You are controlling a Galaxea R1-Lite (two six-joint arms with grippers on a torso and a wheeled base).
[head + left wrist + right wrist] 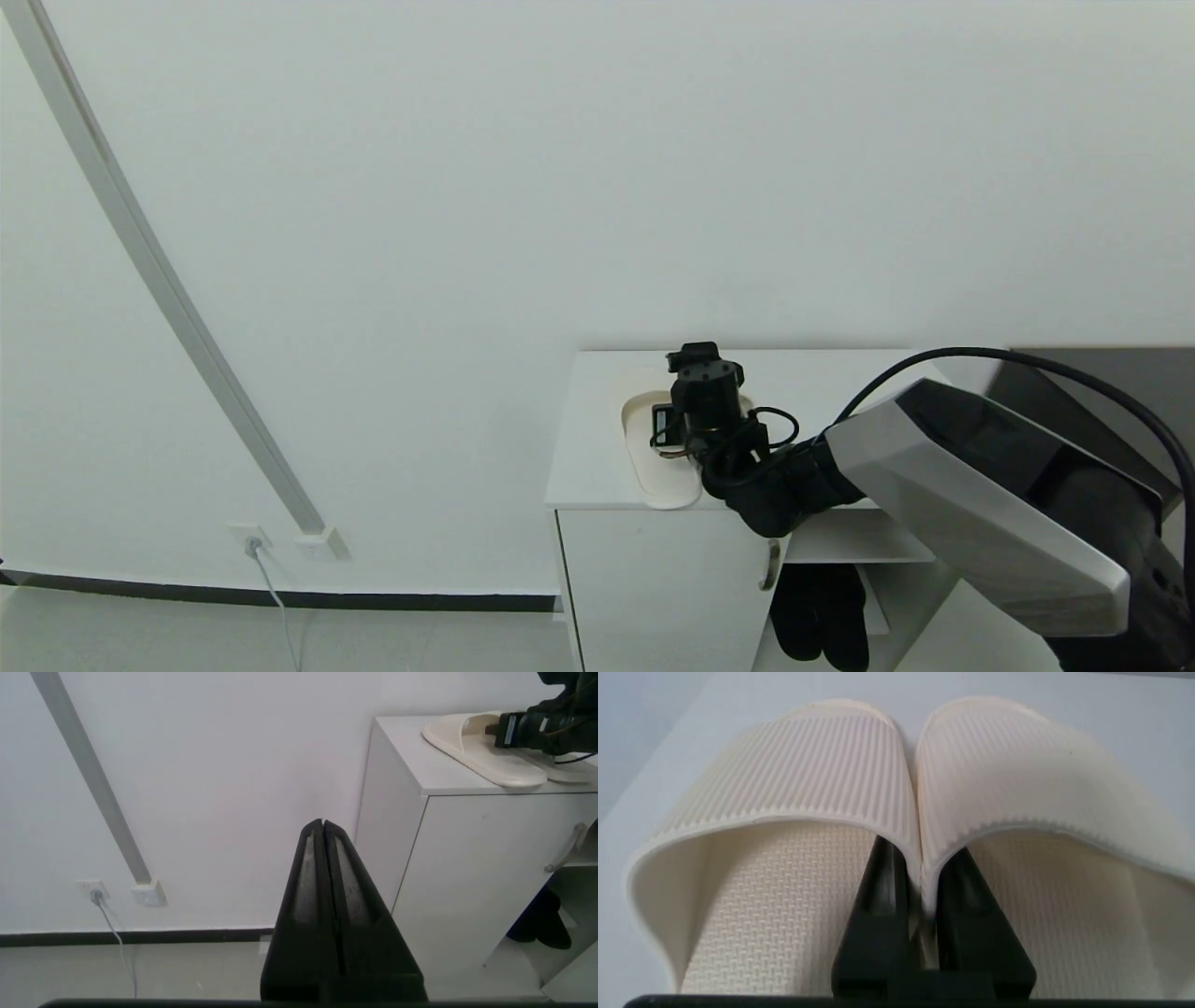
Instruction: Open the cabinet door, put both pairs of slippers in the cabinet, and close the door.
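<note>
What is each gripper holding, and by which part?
The right gripper pinches the cream slippers together by their touching inner edges, one finger inside each. The left gripper is shut on nothing.

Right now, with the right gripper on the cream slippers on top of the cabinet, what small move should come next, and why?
Probably lift the pair slightly, straight up. The right gripper has one finger inside each cream slipper, pinching their inner walls together, so the hold looks made, while the soles rest on the cabinet top. The black slippers already lie in the open compartment below.
</note>
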